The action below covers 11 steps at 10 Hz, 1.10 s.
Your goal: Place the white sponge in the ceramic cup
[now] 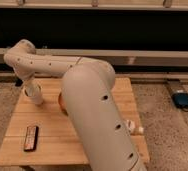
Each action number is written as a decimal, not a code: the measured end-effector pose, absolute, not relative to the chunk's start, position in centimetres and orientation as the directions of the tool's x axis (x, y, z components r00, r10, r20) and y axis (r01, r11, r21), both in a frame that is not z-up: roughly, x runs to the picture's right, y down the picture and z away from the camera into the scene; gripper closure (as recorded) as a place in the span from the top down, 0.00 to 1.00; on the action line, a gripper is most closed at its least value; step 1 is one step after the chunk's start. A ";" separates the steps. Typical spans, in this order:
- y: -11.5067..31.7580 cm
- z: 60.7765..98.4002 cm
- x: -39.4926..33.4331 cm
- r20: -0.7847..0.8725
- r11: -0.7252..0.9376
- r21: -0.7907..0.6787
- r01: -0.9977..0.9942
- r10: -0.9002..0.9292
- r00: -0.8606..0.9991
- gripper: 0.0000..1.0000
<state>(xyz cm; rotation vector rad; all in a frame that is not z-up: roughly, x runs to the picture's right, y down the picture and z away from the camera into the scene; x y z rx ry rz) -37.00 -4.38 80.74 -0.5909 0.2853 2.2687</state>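
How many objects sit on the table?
4: dark oblong front left, orange bowl behind the arm, white lump right, white cup back left. The gripper hangs back left; the arm may hide more.
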 end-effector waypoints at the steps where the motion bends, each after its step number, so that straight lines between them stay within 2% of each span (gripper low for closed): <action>1: -4.4 80.7 -37.0 -0.495 -0.686 0.022 -0.727 0.624 -0.604 0.80; 11: -4.3 80.7 -37.2 -0.497 -0.685 0.021 -0.729 0.625 -0.602 0.80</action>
